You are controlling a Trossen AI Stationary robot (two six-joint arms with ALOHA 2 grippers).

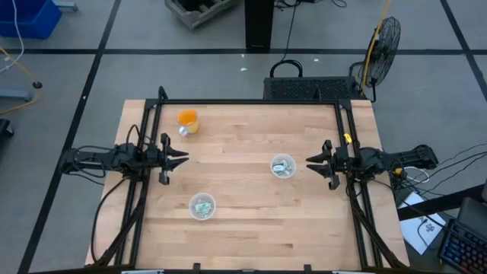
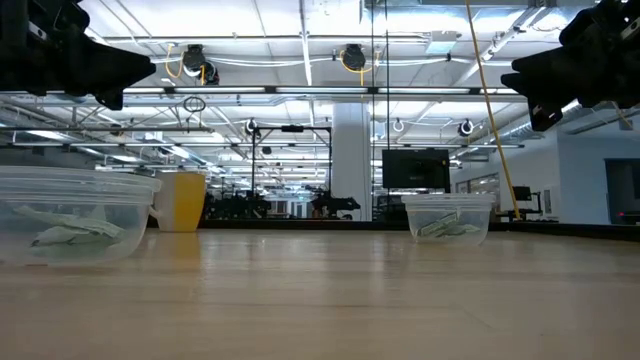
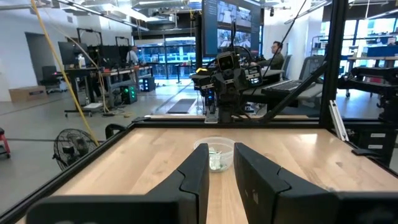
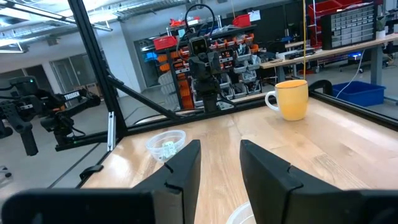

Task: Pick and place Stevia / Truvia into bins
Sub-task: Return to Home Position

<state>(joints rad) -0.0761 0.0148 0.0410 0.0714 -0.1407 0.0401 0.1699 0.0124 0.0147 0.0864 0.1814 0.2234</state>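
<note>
Two clear round bins stand on the wooden table (image 1: 243, 228): one near the front left (image 1: 202, 206), one at the right of the middle (image 1: 283, 166). Each holds pale green and white Stevia packets, lying flat on its bottom (image 2: 70, 232) (image 2: 445, 228). My left gripper (image 1: 183, 158) hangs open above the table's left edge, pointing level toward the right. My right gripper (image 1: 310, 161) hangs open above the right edge, pointing at the right bin (image 3: 217, 152). Nothing is between the fingers of either gripper (image 3: 221, 174) (image 4: 219, 168).
An orange cup (image 1: 188, 120) stands at the far left of the table, also seen in the right wrist view (image 4: 292, 98). A black frame (image 1: 251, 101) runs along the table's edges. Bare wood lies between the two bins and along the front.
</note>
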